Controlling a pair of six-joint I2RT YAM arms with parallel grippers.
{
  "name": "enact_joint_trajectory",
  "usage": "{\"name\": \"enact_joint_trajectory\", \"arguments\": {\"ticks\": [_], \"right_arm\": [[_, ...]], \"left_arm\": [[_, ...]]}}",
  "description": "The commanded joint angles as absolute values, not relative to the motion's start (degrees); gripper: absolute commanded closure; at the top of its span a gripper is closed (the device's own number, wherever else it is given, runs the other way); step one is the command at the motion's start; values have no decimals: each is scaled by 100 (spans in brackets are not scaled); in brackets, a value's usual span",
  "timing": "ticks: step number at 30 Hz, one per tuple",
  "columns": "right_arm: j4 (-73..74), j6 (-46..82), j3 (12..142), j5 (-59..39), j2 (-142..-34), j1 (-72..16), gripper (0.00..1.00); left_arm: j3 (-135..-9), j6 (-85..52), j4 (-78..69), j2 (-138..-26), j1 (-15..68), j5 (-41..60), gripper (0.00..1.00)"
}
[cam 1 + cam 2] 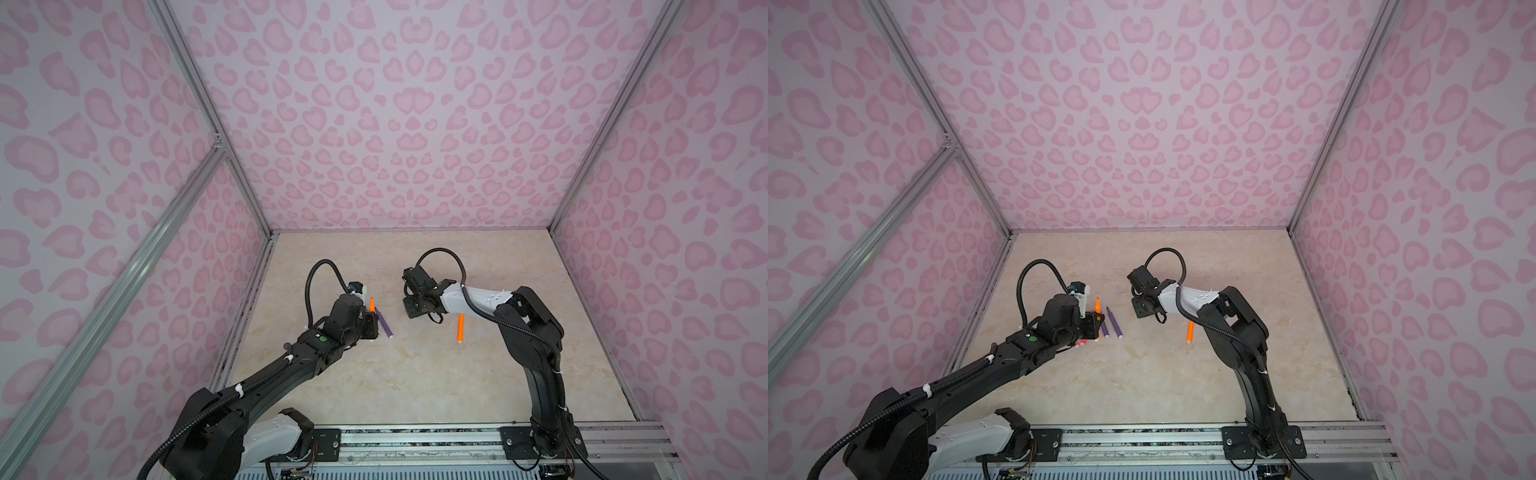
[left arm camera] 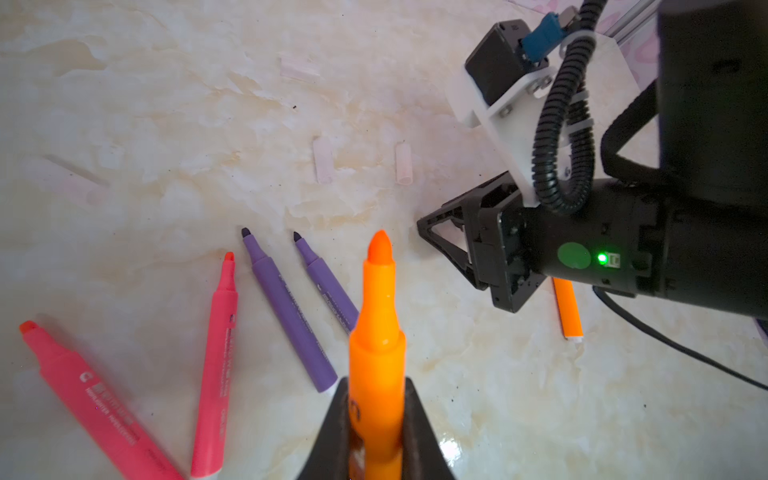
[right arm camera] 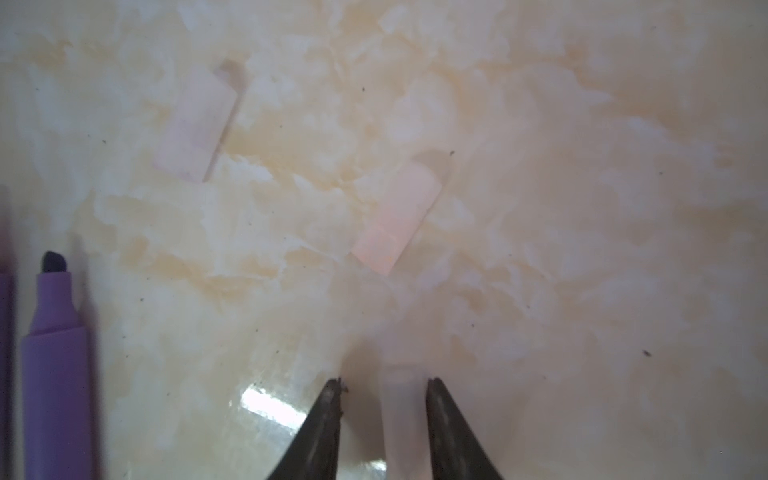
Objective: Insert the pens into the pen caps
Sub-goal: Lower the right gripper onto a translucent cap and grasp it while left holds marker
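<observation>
Left wrist view: an orange plastic marker pen (image 2: 377,316) is pinched by the left end effector (image 2: 376,380). Right of that pen, a clear tube cap (image 3: 400,419) on the desk (image 3: 582,249) is straddled by the spread right end effector (image 3: 384,380); centred squeezing is advised.

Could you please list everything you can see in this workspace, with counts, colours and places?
held orange pen: one, orange, clamped in the left end effector.
loose orange pen: one, orange, lying on the table beside the right arm.
purple pens: two, purple, lying side by side next to the held pen.
pink-red pens: two, pink-red, lying beside the purple pair.
pen caps: at least three, clear, lying on the table; one sits between the right jaws.
table: one, beige marbled.
walls: three, pink-patterned, around the table.
left end effector: one, black, shut on the held orange pen.
right end effector: one, black, open, straddling a cap.
</observation>
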State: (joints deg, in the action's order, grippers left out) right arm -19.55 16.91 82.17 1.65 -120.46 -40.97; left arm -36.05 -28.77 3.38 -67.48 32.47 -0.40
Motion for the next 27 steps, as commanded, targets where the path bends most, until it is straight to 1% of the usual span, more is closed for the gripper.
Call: {"name": "enact_joint_trajectory", "arguments": {"ticks": [1,6,13,14,19,27], "right_arm": [[-2199,1629,8270,368,-12170,-4129,69],[-2389,1666,8410,537,-12278,-4131,73],[-2542,1723,8464,567,-12402,-4131,74],[-2589,1722,8675,586,-12431,-4131,74],[-2793,1714,8811,561,-12530,-4131,77],[-2900,1739,8771,477,-12415,-4145,77]], "left_arm": [[-3677,-2839,349,-6724,3234,-52,96],[-3679,-2830,375,-6671,3234,-54,96],[-3675,-2830,360,-6706,3241,-20,96],[-3682,-2826,358,-6706,3234,-18,96],[-3689,-2830,357,-6697,3234,-22,96],[-3684,-2837,366,-6672,3234,-5,96]]}}
